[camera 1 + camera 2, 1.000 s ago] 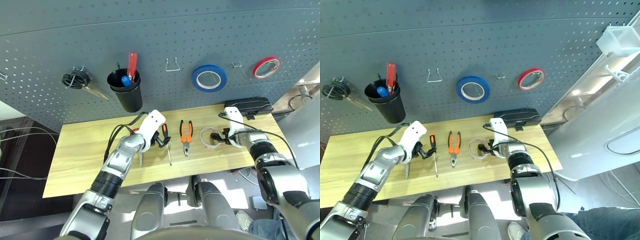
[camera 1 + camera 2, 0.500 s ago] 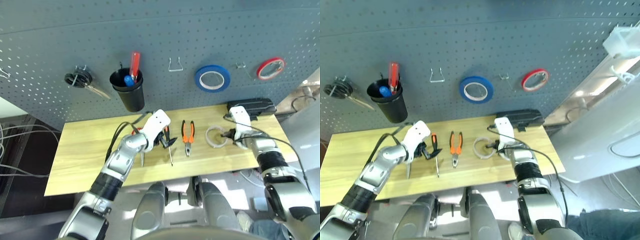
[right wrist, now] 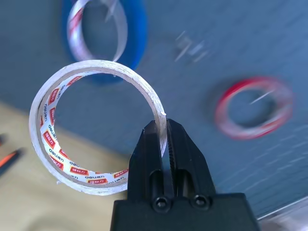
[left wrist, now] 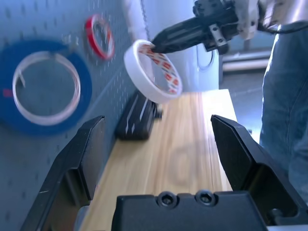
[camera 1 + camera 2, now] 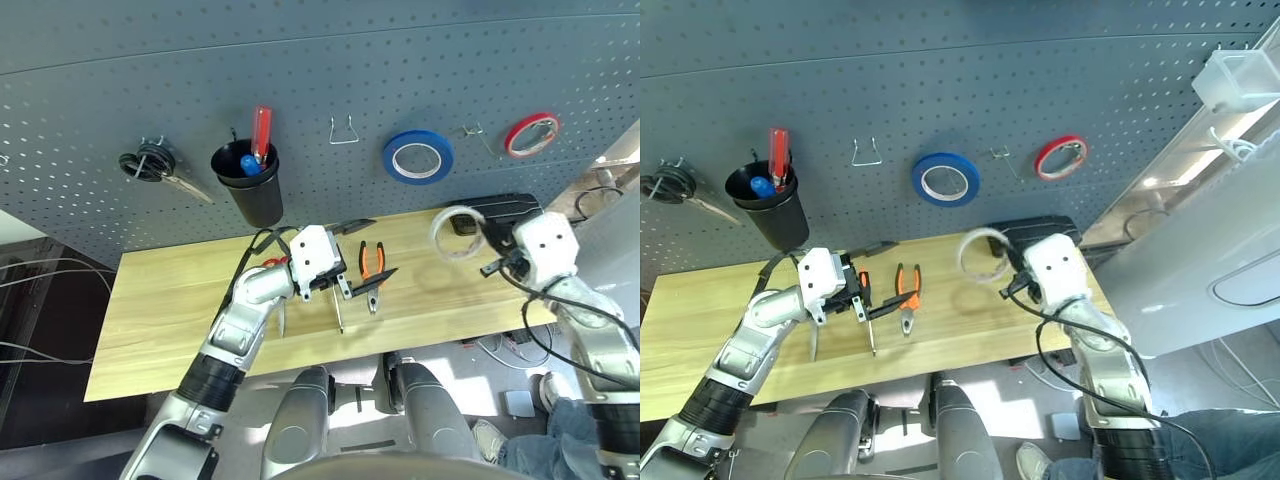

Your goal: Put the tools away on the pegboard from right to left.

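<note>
Tape roll (image 3: 48, 132) — "deli" inside; right fingers (image 3: 147, 161) clamp rim — left fingers (image 4: 91, 159) apart.

R gripper (image 3: 168, 122) lifted tape roll (image 3: 45, 132) off table (image 5: 190, 310); L gripper (image 4: 159, 159) opened.

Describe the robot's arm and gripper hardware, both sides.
Both arms: silver segments, black ribbed sleeve, white housing at the wrist, black cable looping outside. Left gripper and right gripper: two black fingers tapering toward the tips, black base with two round screws.
</note>
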